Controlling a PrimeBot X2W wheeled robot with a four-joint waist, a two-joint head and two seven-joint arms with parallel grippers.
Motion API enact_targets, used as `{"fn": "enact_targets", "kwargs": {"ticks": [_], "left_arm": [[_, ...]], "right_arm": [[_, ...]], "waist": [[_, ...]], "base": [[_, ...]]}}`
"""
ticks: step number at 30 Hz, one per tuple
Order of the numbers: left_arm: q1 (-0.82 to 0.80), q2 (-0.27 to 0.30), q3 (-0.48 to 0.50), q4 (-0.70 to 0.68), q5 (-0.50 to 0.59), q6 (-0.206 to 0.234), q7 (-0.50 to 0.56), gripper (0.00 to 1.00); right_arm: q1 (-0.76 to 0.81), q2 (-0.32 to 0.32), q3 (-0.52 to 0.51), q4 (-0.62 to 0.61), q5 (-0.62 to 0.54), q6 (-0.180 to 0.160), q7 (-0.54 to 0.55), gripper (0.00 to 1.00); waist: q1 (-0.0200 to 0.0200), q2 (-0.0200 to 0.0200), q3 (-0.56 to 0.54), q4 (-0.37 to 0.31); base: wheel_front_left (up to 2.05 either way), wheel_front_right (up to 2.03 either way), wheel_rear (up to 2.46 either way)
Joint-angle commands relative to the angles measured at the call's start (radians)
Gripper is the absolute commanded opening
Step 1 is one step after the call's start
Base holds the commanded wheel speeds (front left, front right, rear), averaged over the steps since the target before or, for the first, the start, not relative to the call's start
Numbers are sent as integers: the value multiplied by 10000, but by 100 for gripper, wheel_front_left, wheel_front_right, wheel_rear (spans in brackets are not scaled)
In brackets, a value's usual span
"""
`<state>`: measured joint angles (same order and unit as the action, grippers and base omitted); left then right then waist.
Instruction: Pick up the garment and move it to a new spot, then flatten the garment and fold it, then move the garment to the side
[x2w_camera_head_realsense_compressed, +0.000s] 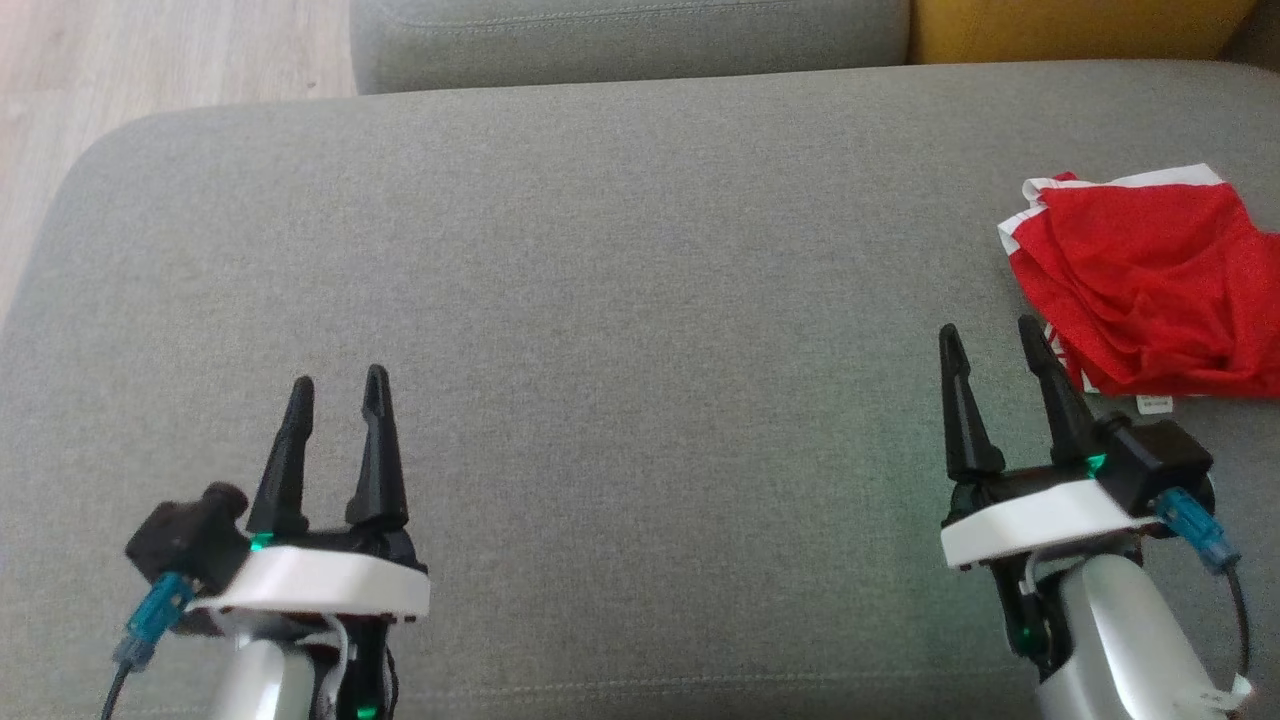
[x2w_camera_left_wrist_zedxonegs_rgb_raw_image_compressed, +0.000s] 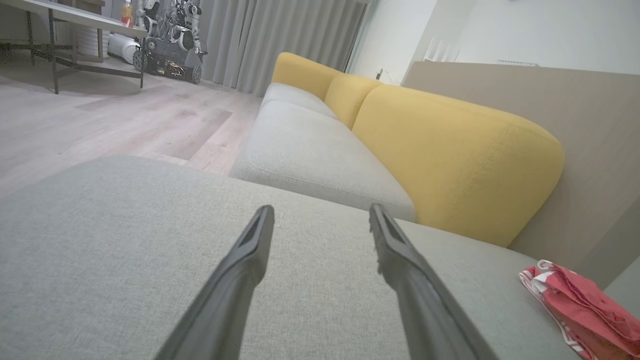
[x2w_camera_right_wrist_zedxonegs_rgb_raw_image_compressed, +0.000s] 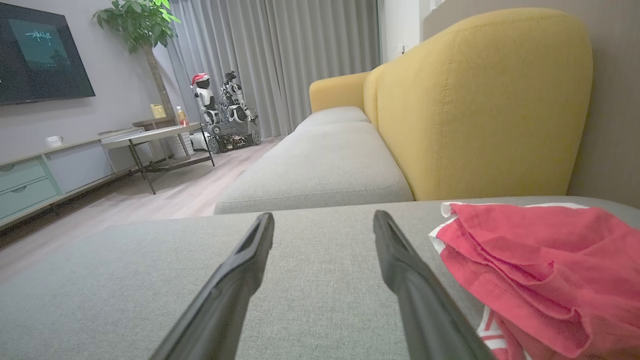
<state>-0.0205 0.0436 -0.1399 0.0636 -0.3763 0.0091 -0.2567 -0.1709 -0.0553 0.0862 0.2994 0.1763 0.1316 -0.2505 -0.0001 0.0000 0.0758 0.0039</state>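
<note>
While garment (x2w_camera_head_realsense_compressed: 1150, 290) hugs right edge, cushion (x2w_camera_head_realsense_compressed: 600, 300) — broad, open — spreads left.

1. I can see pale writing on the TV (x2w_camera_right_wrist_zedxonegs_rgb_raw_image_compressed: 42, 50) screen, but it is too small for me to read.
2. A white tag (x2w_camera_head_realsense_compressed: 1153, 404) at the edge of the garment (x2w_camera_head_realsense_compressed: 1150, 285) carries print I cannot make out.
3. I find no legible text elsewhere.

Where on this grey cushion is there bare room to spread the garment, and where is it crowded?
Bare: the wide stretch of grey cushion between left gripper and right gripper, up to its far edge. Crowded: the right end, where the crumpled red garment lies close beside the right gripper.
</note>
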Motion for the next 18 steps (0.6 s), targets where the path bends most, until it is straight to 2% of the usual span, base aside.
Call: {"fn": "enact_targets", "kwargs": {"ticks": [1,2,6,18], "left_arm": [[-253,66,416,-381,-88,-31,-51,100],[0,0,22,-1,-101,-16,0,0],[142,-20,-66,546,-188,-12,17,0],[43,64,107,678,-1547,-150,324,0]], "right_arm": [[-290,50,244,-325,74,-9,-111,100],[0,0,6,-1,1,0,-4,0],[204,4,28,467,56,0,20,0],[254,-53,-104,357,1625,-1,336,0]], "waist": [[1,0,-1,-6],[1,0,-1,-5],[1,0,-6,-7],[1,0,-82,-11]], "base": [[0,0,0],[0,0,0],[0,0,0],[0,0,0]]}}
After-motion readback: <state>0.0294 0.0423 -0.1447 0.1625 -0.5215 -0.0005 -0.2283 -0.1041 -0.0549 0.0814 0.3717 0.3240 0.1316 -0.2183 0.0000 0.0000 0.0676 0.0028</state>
